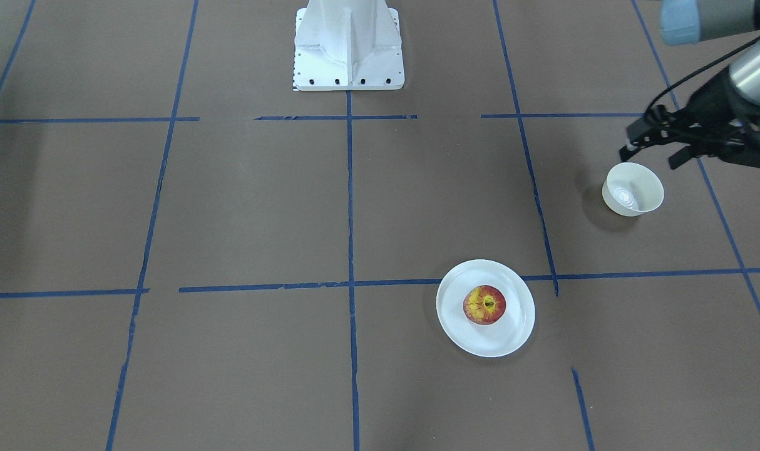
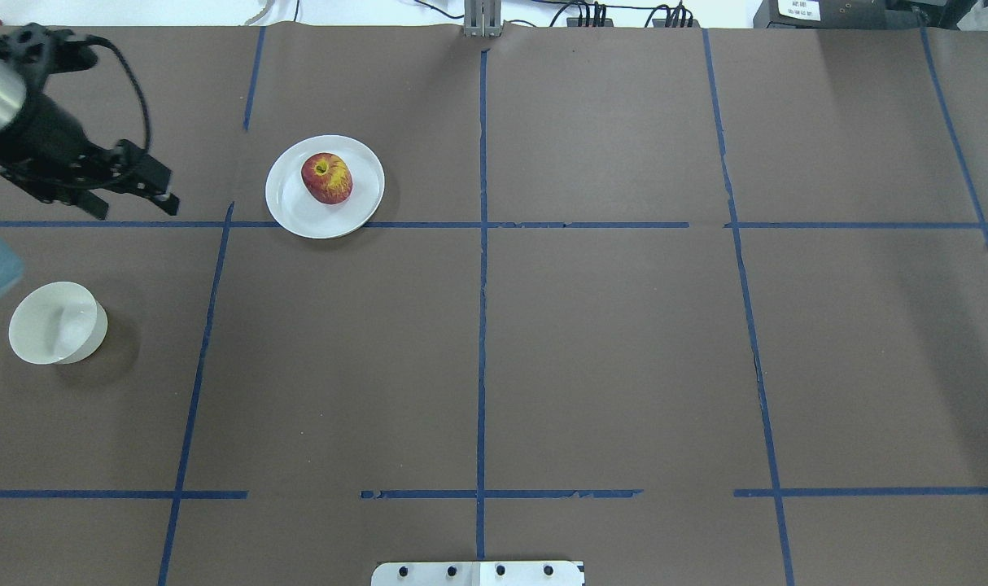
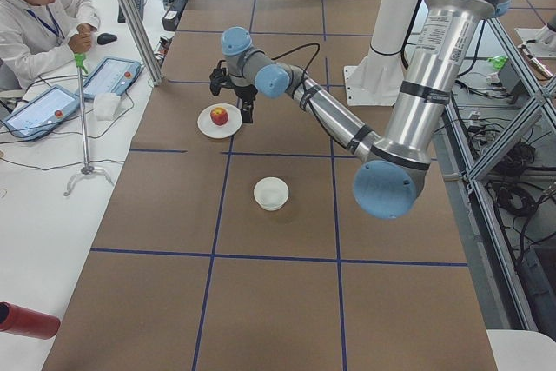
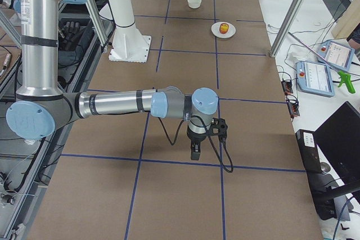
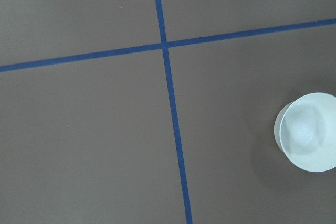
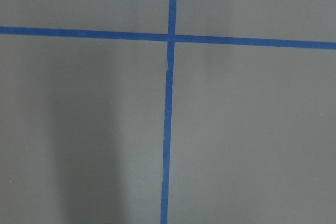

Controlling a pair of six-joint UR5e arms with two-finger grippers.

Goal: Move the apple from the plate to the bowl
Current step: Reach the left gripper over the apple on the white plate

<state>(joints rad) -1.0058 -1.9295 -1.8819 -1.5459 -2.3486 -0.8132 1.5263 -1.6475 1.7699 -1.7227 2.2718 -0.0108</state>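
Observation:
The red and yellow apple (image 1: 484, 304) (image 2: 326, 177) lies in the middle of the white plate (image 1: 458, 326) (image 2: 292, 210). The small cream-white bowl (image 1: 633, 189) (image 2: 57, 323) stands empty on the table, apart from the plate. It also shows in the left wrist view (image 5: 310, 137). My left gripper (image 1: 652, 156) (image 2: 132, 203) is open and empty. It hovers above the table between the bowl and the plate, closer to the bowl in the front view. My right gripper (image 4: 194, 151) hangs well above bare table far from both dishes. It is open.
The table is brown with a grid of blue tape lines (image 2: 482, 244). The white robot base (image 1: 347, 44) stands at the table's near edge. An operator (image 3: 35, 15) sits with tablets (image 3: 109, 76) beside the table's far side, near a thin stand (image 3: 84, 128).

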